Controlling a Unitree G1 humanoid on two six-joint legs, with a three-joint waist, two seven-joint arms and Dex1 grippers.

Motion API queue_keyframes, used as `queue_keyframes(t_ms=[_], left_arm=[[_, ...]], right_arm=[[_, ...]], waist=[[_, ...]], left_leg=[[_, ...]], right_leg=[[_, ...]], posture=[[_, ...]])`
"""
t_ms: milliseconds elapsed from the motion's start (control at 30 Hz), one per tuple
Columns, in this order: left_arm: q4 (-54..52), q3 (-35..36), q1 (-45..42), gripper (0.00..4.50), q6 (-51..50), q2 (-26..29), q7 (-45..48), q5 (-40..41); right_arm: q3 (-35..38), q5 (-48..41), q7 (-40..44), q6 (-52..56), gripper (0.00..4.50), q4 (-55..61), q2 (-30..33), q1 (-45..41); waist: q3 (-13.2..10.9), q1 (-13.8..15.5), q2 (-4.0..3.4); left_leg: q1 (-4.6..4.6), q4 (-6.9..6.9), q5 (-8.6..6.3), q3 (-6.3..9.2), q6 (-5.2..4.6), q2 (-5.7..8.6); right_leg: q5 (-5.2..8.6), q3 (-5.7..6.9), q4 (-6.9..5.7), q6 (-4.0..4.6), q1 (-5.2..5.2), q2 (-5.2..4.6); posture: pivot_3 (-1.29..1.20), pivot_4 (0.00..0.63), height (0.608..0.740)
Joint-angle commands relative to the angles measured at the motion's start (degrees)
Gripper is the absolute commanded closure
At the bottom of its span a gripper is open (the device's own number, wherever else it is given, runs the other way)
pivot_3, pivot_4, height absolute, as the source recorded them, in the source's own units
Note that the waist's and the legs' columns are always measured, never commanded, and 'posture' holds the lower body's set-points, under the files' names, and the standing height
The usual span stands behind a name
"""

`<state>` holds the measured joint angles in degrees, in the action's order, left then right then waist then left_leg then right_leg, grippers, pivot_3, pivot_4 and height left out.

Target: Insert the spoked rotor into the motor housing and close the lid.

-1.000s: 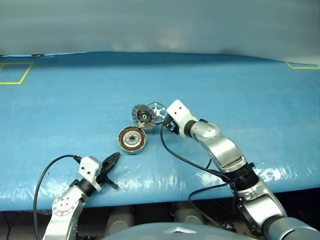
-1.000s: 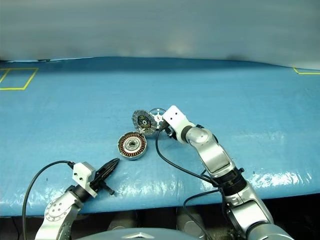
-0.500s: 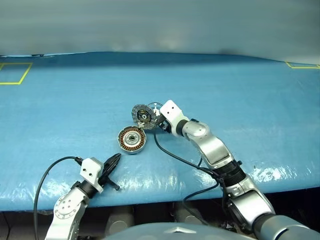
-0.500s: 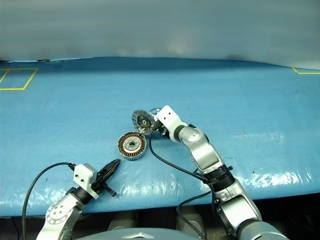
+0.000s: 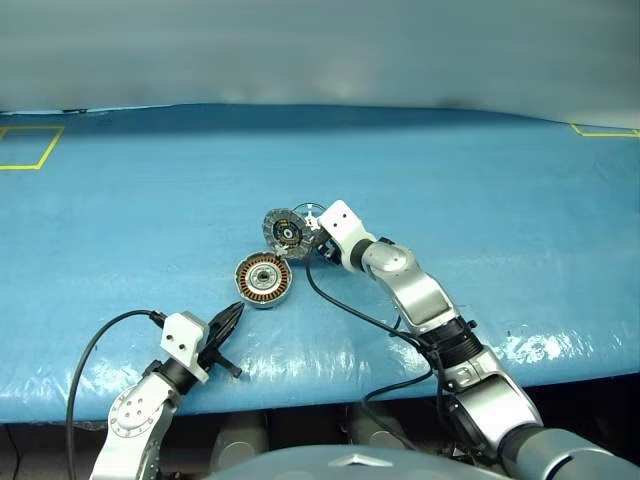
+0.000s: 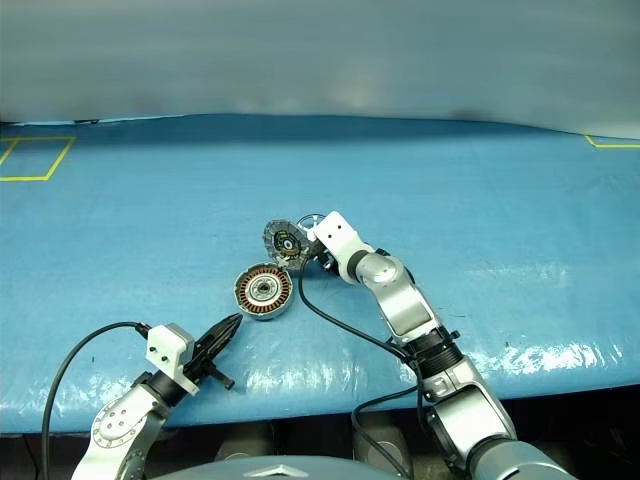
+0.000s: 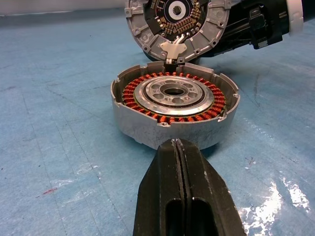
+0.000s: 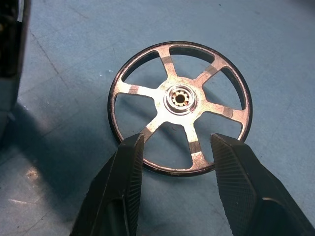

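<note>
Looking down from the head views, the motor housing [image 5: 264, 280] sits on the blue desk [image 5: 480, 190] with its lid [image 5: 285, 232] tipped open just behind it, and the right gripper [image 5: 318, 240] reaches in just beside the lid, while the left gripper [image 5: 227, 322] hovers low near the desk's front edge, pointing at the housing. From the left wrist view, the left jaws are pressed fully together, empty, just short of the housing's grey wall, whose copper winding ring and silver centre lie exposed; the lid's dark patterned inner face stands upright behind. From the right wrist view, the spoked rotor [image 8: 180, 106] lies flat on the desk, and the right jaws stand about half apart over its near rim, holding nothing.
</note>
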<state>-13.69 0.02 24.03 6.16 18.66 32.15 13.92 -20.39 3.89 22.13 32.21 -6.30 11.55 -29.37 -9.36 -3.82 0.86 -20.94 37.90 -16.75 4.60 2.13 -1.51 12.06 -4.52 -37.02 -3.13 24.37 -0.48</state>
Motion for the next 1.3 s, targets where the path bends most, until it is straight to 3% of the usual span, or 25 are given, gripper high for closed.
queue_keyframes(t_ms=[33,167,300,700,1300], left_arm=[[-0.57,0.3,-0.05,4.5,0.72,0.04,-0.1,0.0],[-0.45,0.14,-0.13,4.5,0.75,-0.19,-0.23,-0.06],[-0.41,0.0,-0.02,4.5,0.77,-0.5,-0.41,-0.15],[-0.02,-0.33,0.01,4.5,0.86,-0.95,-0.72,-0.16],[-0.18,-0.08,-0.92,4.5,0.19,-0.32,-0.94,0.05]], right_arm=[[0.54,0.35,0.34,-1.17,2.25,-1.51,-0.67,-0.52],[1.23,0.53,-0.17,-1.62,3.13,-3.28,-1.95,-0.97],[1.62,0.67,-0.13,-1.64,4.47,-3.57,-2.43,-1.03],[1.62,1.89,0.15,5.27,4.47,5.2,0.47,1.81],[-2.24,4.6,0.74,30.38,4.47,38.86,11.42,18.34]], waist=[[0.0,-0.03,0.0],[0.0,-0.07,0.0],[0.0,-0.08,-0.01],[0.0,0.15,-0.02],[0.04,0.49,0.0]], left_leg=[[0.02,0.0,0.0,-0.01,0.0,0.0],[0.09,0.01,0.0,-0.02,0.0,-0.01],[0.1,0.0,0.0,-0.03,0.0,-0.01],[0.04,-0.02,0.0,0.0,0.0,0.01],[0.03,-0.01,0.0,0.02,0.0,0.01]], right_leg=[[0.0,-0.01,0.0,0.0,-0.01,0.0],[-0.02,-0.01,-0.03,0.03,-0.06,0.01],[-0.04,-0.02,-0.02,0.04,-0.07,0.01],[-0.03,-0.01,0.0,0.04,-0.05,0.0],[0.26,0.0,0.05,-0.04,-0.06,-0.02]], posture=[[0.0,0.15,0.74],[0.0,0.15,0.74],[0.0,0.15,0.74],[0.0,0.15,0.74],[0.0,0.15,0.74]])
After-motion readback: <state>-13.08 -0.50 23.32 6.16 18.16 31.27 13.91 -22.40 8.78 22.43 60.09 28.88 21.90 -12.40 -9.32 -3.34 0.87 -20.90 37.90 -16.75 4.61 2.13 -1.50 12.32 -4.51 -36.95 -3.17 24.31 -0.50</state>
